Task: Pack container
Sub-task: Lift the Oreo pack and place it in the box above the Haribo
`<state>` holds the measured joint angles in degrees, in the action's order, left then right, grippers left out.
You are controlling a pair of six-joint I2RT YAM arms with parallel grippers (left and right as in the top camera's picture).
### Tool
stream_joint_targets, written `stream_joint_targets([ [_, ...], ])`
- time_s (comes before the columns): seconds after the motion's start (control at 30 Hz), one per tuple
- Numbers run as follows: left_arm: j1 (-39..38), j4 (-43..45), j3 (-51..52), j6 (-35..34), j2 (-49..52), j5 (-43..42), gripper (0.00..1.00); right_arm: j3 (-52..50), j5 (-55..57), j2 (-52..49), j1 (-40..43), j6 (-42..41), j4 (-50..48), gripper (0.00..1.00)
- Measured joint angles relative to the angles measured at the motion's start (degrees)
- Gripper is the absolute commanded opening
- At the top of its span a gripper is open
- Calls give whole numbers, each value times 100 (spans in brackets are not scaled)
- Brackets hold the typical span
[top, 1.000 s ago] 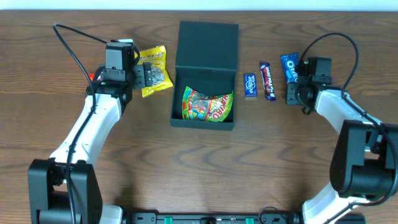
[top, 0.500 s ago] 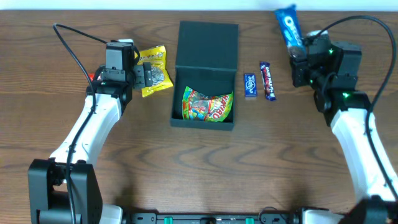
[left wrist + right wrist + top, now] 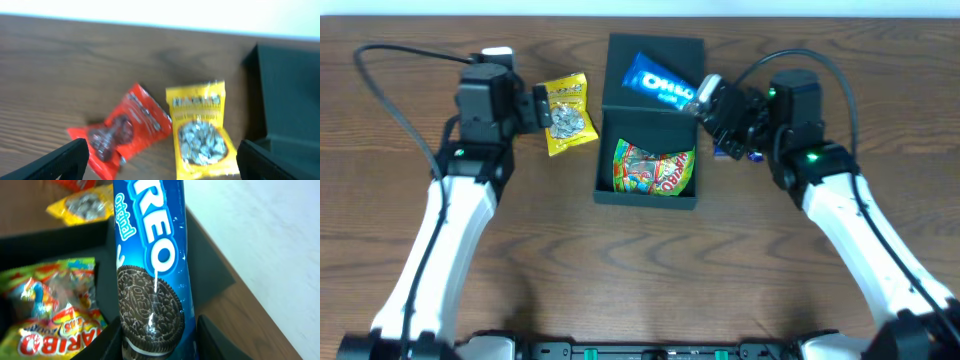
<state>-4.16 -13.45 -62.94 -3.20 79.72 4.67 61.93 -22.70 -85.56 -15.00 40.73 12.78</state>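
The dark teal container (image 3: pixel 603 150) stands open at the table's middle, its lid (image 3: pixel 654 60) laid back, with a Haribo gummy bag (image 3: pixel 653 169) inside. My right gripper (image 3: pixel 708 97) is shut on a blue Oreo packet (image 3: pixel 662 81) and holds it over the lid, above the box; the packet (image 3: pixel 150 255) fills the right wrist view, with the gummy bag (image 3: pixel 50 305) below. My left gripper (image 3: pixel 538 108) is open and empty, just left of a yellow seed packet (image 3: pixel 568 112). In the left wrist view the yellow packet (image 3: pixel 200 130) lies beside a red packet (image 3: pixel 122 130).
A small blue packet and a dark chocolate bar (image 3: pixel 752 152) lie right of the container, mostly hidden under my right gripper. The table's back edge runs just behind the lid. The red packet is hidden under my left arm in the overhead view.
My right gripper lifted the Oreo packet from the right side and carried it left, over the container's lid. My left gripper drew back and up from the yellow packet.
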Motion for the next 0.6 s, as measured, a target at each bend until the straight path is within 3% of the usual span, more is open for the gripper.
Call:
stream_joint_targets([
  [0.27,149,-9,0,22,-466,2,95,0,-4,-994,-516,1010,-160,1],
  [0.6,149,-7,0,22,-466,2,95,0,343,-1344,-570,1287,-450,1],
])
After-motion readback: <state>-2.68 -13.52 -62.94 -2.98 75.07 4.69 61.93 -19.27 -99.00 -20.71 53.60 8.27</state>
